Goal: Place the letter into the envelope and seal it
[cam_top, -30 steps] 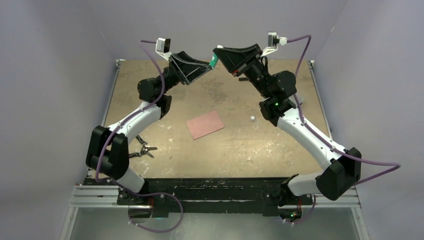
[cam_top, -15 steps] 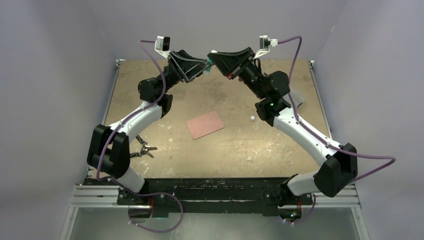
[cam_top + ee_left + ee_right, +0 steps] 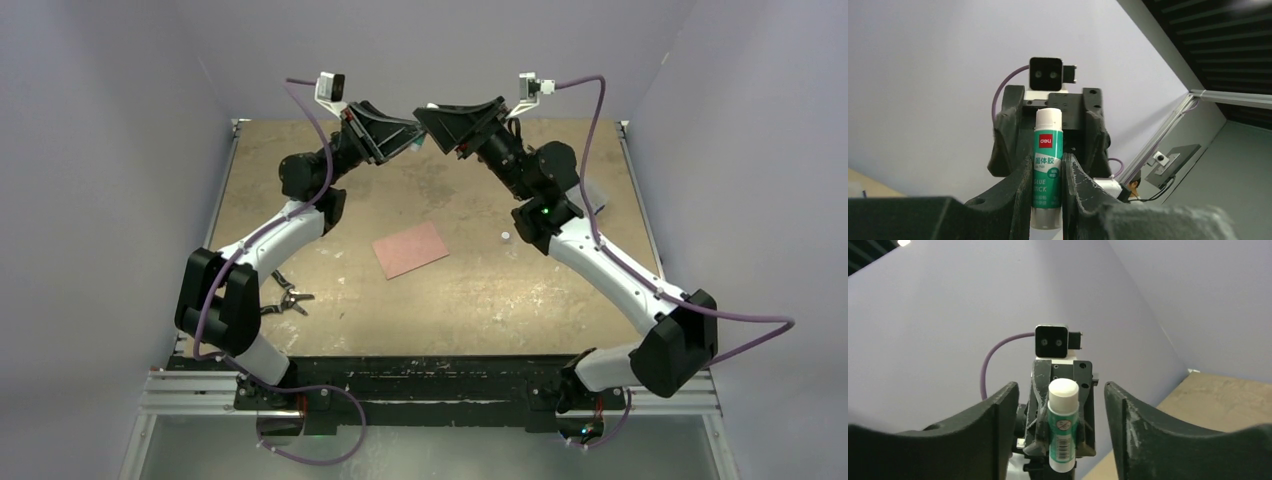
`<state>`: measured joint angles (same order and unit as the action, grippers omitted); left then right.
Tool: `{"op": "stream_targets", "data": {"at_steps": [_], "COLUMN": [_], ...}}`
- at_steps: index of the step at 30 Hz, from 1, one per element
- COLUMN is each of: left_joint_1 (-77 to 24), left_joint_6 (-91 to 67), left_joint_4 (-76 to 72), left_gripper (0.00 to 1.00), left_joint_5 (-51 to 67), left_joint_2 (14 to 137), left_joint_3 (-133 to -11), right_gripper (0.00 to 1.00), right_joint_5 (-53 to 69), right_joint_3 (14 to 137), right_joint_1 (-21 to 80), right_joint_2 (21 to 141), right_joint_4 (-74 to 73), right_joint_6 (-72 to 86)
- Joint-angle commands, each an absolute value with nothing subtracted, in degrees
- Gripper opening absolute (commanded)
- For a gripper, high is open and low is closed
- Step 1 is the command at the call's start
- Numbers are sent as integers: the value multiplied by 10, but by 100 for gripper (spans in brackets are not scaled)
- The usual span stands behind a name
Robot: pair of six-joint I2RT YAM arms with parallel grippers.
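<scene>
A salmon-pink envelope (image 3: 410,249) lies flat in the middle of the table, with no flap standing open. The letter is out of view. Both arms are raised over the far edge, tip to tip. My left gripper (image 3: 413,141) (image 3: 1048,165) is shut on a green glue stick (image 3: 1048,165) (image 3: 421,143), which stands upright between its fingers with the white end up. My right gripper (image 3: 425,118) (image 3: 1062,390) faces it, jaws open wide on either side of the stick (image 3: 1063,432) without touching it.
A small white round thing (image 3: 505,236) lies on the table right of the envelope. A dark metal hand tool (image 3: 285,298) lies near the left arm. The tabletop (image 3: 470,290) is worn brown board with metal rails along its sides.
The right gripper has opened and let go of the glue stick. The left gripper has closed on it. Both arms barely shifted.
</scene>
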<state>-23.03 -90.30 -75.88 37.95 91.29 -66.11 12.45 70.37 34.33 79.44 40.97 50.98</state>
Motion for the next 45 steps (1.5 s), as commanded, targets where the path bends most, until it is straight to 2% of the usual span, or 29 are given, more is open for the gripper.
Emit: {"op": "stream_targets", "data": {"at_steps": [1,4,7,10,16,22,28,34,45], "left_joint_1": [-228,-213,-199,-194,-193,-193,-193,-193,-194], "left_joint_6": [-806,-710,-593,-447,-239,-229,-231,-229,-232], "left_joint_4": [-703,-611,-493,-349,-115,-97,-100,-102,-102], "left_gripper": [0,0,0,0,0,0,0,0,0], "left_joint_5": [421,457,484,496,449,425,408,408,411], "left_joint_2": [891,875,851,828,803,798,794,801,812], "left_joint_3": [-679,-676,-679,-694,-721,-696,-672,-669,-677], "right_gripper": [76,89,92,91,79,78,75,75,53], "right_joint_5": [105,79,33,2,28,-42,-90,-124,-147], "right_joint_3": [722,754,768,776,815,754,687,672,721], "right_joint_1": [341,340,335,316,223,198,193,192,191], "right_joint_2": [761,744,720,704,767,843,896,961,1053], "right_joint_4": [332,226,120,16,-206,-306,-305,-286,-273], "right_joint_6": [501,462,444,445,433,356,334,321,300]}}
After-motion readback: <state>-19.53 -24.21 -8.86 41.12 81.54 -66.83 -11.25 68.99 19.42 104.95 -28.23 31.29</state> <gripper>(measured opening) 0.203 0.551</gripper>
